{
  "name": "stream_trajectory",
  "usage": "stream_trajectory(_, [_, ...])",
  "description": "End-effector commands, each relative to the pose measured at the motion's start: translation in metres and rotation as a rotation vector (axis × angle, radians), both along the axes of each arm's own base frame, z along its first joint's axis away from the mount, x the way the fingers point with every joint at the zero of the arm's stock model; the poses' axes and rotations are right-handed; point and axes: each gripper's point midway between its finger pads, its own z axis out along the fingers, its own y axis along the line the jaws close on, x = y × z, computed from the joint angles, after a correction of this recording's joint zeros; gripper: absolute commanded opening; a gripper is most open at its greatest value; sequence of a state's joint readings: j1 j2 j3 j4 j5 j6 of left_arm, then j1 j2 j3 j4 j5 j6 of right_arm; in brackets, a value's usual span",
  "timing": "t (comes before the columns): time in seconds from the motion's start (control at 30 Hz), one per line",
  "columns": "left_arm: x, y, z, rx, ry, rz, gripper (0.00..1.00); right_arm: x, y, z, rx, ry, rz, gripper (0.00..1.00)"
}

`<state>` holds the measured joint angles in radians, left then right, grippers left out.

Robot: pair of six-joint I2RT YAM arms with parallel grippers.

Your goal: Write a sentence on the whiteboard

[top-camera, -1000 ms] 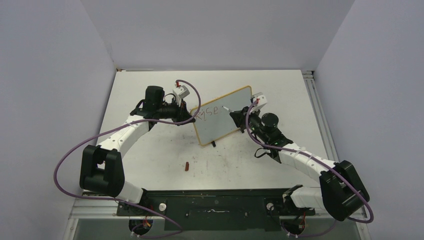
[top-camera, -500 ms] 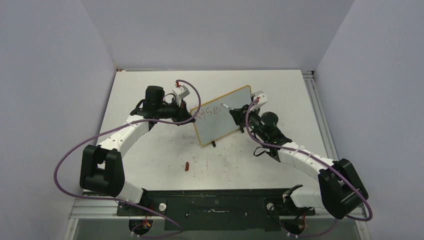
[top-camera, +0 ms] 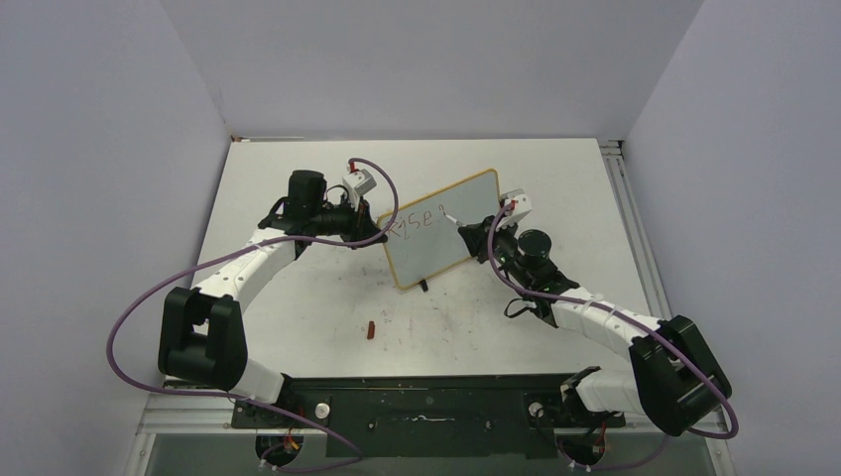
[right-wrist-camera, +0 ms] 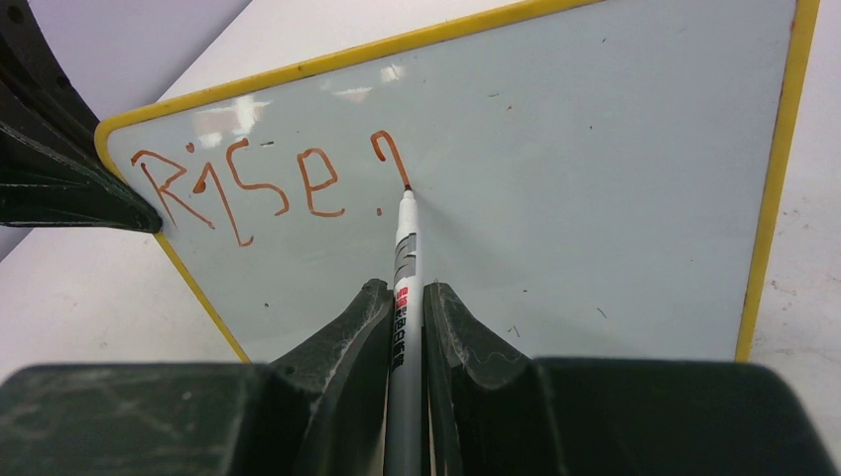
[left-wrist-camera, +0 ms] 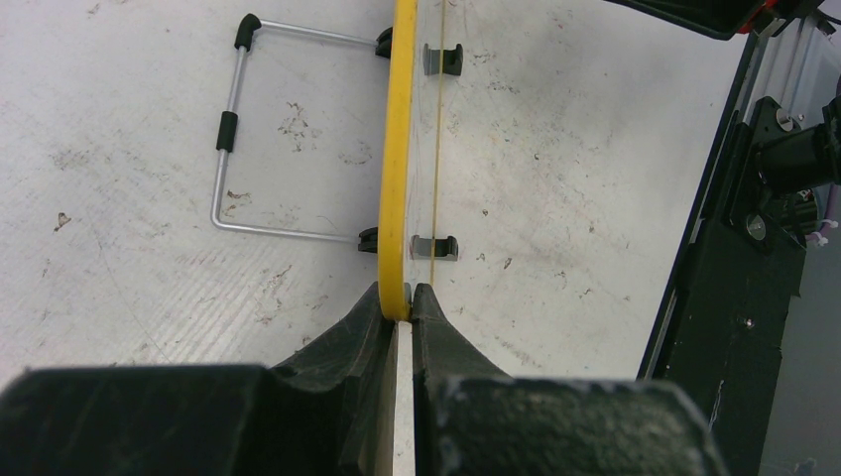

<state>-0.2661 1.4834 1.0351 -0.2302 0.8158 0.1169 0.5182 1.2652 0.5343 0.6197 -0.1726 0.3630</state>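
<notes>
Between the clenched fingers of the right hand (right-wrist-camera: 407,297) a marker (right-wrist-camera: 404,248) is gripped, its tip pressed to the whiteboard (right-wrist-camera: 595,178) at a hooked stroke beside the red-brown sentence (right-wrist-camera: 248,188), reading "Rise". The board's yellow frame is clamped by the left hand (left-wrist-camera: 399,299), and the board is stood mid-worktop (top-camera: 298,297).

One whiteboard (top-camera: 446,243), one marker (right-wrist-camera: 404,253), one small red piece (top-camera: 370,329), and two pincers (left-wrist-camera: 400,294) (right-wrist-camera: 405,290) (one on each arm).

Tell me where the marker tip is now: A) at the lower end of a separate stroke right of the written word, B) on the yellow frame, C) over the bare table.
A: the right wrist view shows the marker tip on the whiteboard, ending a stroke right of the sentence.
</notes>
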Motion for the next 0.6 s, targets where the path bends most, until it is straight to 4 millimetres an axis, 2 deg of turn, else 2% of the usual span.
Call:
stream_trajectory(0.0, [-0.001,-0.003,0.003,0.015,-0.017,-0.031,0.00,-0.001,-0.003,0.005,0.013,-0.018,-0.022,0.05])
stream_trajectory(0.17, [-0.001,-0.003,0.003,0.015,-0.018,-0.030,0.00,0.000,-0.005,0.009,0.019,-0.026,-0.037,0.05])
stream_trajectory(0.57, [-0.001,-0.003,0.003,0.017,-0.020,-0.029,0.00,0.014,0.000,0.047,0.048,-0.107,-0.043,0.05])
